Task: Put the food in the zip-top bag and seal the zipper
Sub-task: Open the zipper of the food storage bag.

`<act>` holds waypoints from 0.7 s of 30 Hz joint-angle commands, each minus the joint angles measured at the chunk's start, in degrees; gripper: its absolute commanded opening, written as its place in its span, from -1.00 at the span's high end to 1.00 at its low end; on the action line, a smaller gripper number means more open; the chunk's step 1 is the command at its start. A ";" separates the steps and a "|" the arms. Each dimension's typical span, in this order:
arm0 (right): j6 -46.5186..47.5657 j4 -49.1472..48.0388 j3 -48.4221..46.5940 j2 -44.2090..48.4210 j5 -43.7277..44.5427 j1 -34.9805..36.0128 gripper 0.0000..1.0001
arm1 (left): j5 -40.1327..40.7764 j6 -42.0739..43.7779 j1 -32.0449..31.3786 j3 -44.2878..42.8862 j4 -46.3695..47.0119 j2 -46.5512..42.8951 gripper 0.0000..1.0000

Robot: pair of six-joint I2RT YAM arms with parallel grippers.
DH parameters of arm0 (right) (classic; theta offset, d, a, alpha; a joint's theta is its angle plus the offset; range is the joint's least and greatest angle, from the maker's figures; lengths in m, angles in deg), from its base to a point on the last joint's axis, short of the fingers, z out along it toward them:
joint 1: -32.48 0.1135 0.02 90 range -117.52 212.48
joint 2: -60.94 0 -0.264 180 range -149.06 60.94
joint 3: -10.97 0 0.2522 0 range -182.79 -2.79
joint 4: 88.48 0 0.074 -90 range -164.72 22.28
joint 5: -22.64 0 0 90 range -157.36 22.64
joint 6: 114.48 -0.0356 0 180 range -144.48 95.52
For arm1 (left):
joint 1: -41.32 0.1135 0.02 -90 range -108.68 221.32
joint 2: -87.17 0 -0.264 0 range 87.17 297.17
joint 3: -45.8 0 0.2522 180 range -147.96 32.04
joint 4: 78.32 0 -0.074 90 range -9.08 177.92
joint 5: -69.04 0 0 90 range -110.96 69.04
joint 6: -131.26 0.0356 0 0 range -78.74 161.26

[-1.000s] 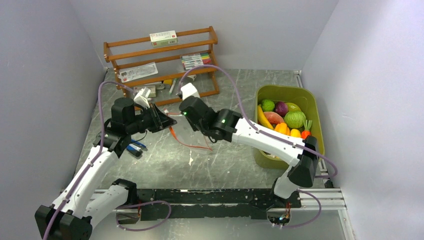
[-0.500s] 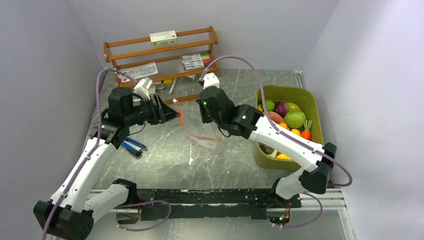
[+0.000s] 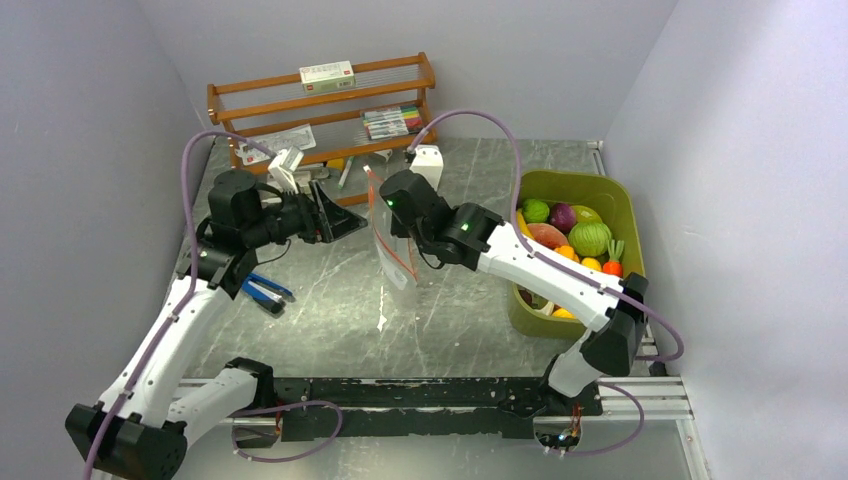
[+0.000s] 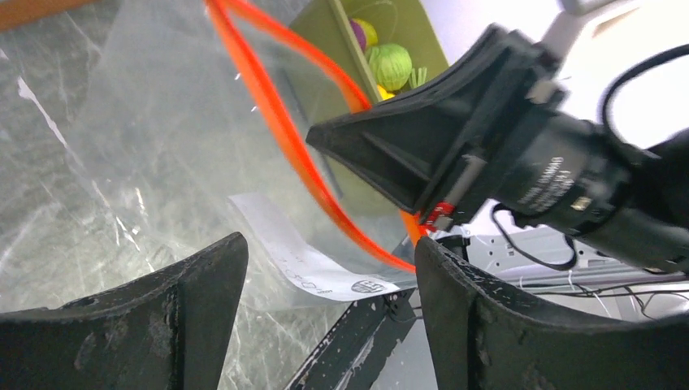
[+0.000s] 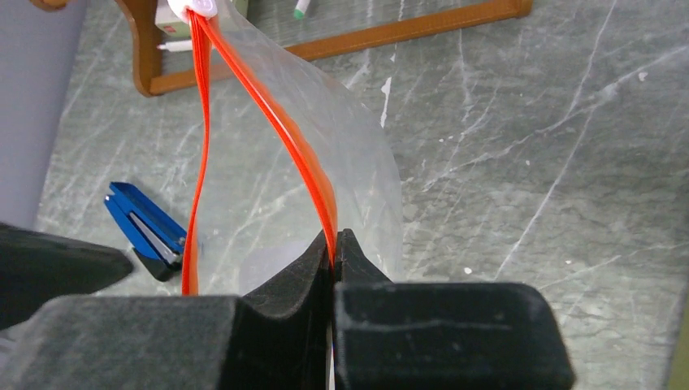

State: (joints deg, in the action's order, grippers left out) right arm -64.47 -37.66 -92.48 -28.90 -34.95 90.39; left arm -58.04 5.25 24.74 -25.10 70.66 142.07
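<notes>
Clear zip-top bag (image 5: 349, 154), likely limp and slippery; best taken at stiffer zipper (image 5: 283, 130). Pinched there by right gripper (image 5: 335, 244); left gripper (image 4: 329, 260) spread.

Left gripper (image 4: 329, 248): fingers spread wide along the bottom edge, nothing between them. Beyond them a clear bag (image 4: 146, 138) over the marble table (image 4: 24, 162), with a white label (image 4: 301, 264) low on it and the orange zipper (image 4: 280, 122) parted into two strands. The upper strand runs in behind the tip of the right gripper (image 4: 329, 140); behind that is a green bin (image 4: 418, 32) with food (image 4: 390, 65).
</notes>
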 commanded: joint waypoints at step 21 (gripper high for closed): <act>-1.60 -7.04 -0.55 -2.52 1.40 0.63 1.00 | 4.05 -0.26 -2.02 3.40 4.86 11.09 -0.35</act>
State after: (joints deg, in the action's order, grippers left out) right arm -66.83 -42.36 -93.11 -31.90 -34.91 90.85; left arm -60.14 1.14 23.51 -18.96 81.00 152.06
